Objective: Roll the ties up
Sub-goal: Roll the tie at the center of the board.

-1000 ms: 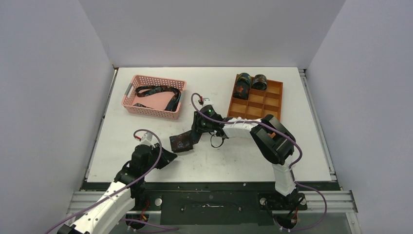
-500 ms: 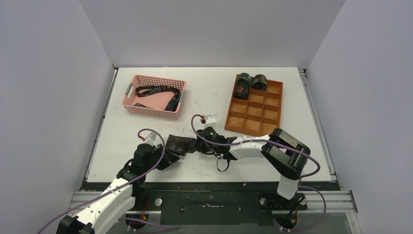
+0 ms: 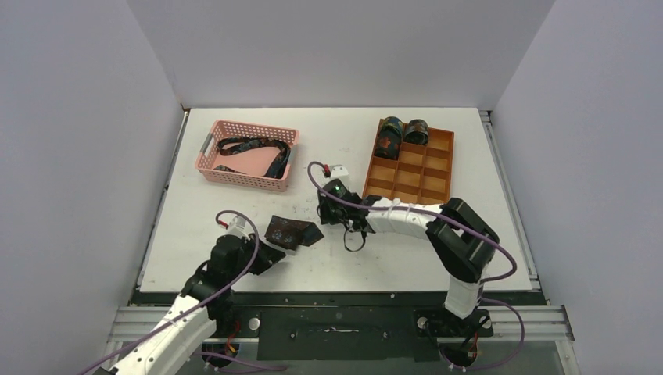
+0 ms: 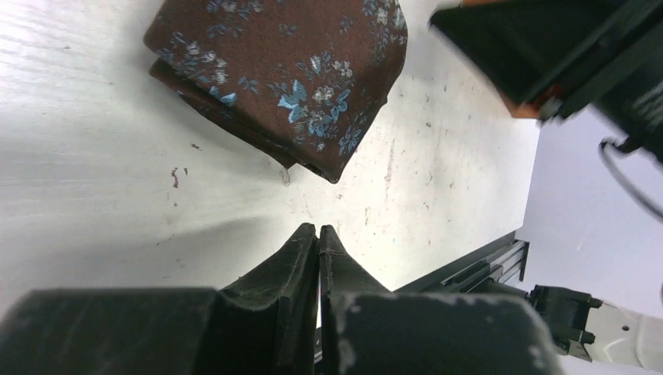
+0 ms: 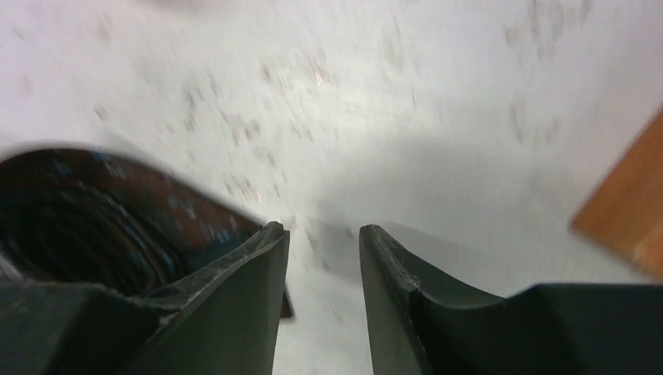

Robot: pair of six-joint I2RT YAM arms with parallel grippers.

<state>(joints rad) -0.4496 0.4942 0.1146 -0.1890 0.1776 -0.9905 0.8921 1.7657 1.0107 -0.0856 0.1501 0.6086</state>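
Observation:
A rolled brown tie (image 3: 291,232) with small blue flowers lies on the white table between my two grippers. In the left wrist view the tie (image 4: 289,70) sits just past my left gripper (image 4: 318,230), which is shut with nothing in it. From above, the left gripper (image 3: 278,251) is at the roll's near side. My right gripper (image 3: 324,219) stands open at the roll's right end. In the right wrist view the coiled end of the tie (image 5: 70,226) lies beside the left finger (image 5: 234,289), and only bare table shows between the jaws of the right gripper (image 5: 322,230).
An orange compartment tray (image 3: 406,180) stands at the back right with three rolled ties (image 3: 388,137) in its far cells. A pink basket (image 3: 234,178) at the back left holds loose ties (image 3: 254,146). A small white connector sits on my right gripper's wrist.
The right gripper has let go of the roll, opened wider and drawn back to the right. The left gripper has shut. The roll now lies free on the table.

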